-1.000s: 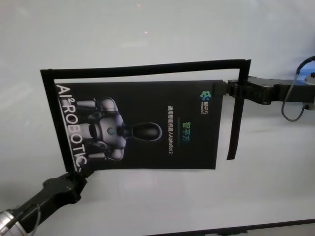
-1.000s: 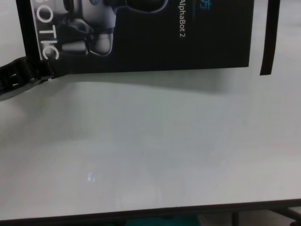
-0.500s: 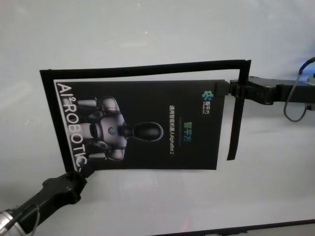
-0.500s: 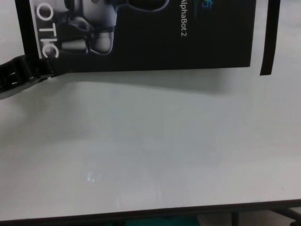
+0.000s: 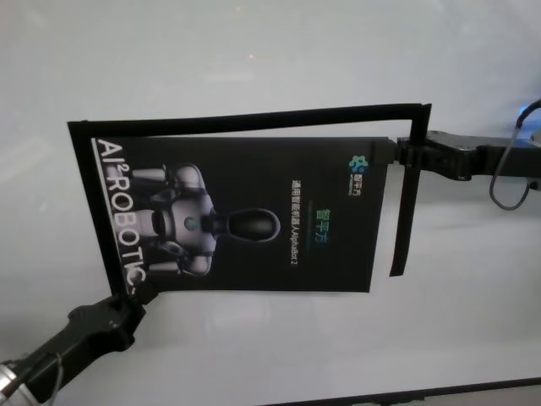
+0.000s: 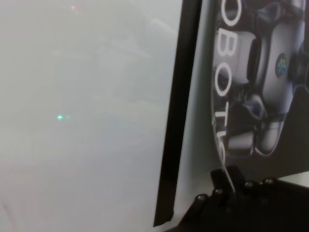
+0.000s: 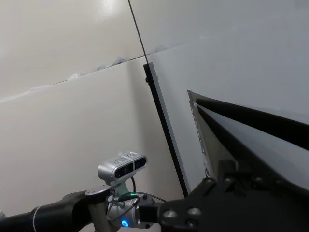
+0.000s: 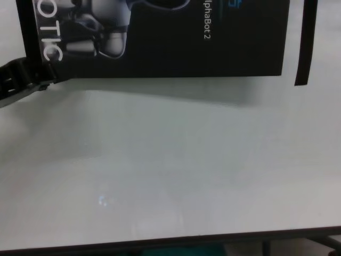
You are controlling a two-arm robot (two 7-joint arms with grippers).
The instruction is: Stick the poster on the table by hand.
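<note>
At the near left corner of the poster, the left hand is clamped on the sheet; the right hand pinches the far right corner. Poster spans between them, long axis left to right, over black strips framing its place. White table lies beneath, wall beyond.

Poster sits over mid surface, its long edges running left to right, with narrow strips bordering its far and left sides and one strip hanging just beside its right edge. Left claw meets the poster's near-left corner. Right claw meets the far-right corner, where the strips join.
</note>
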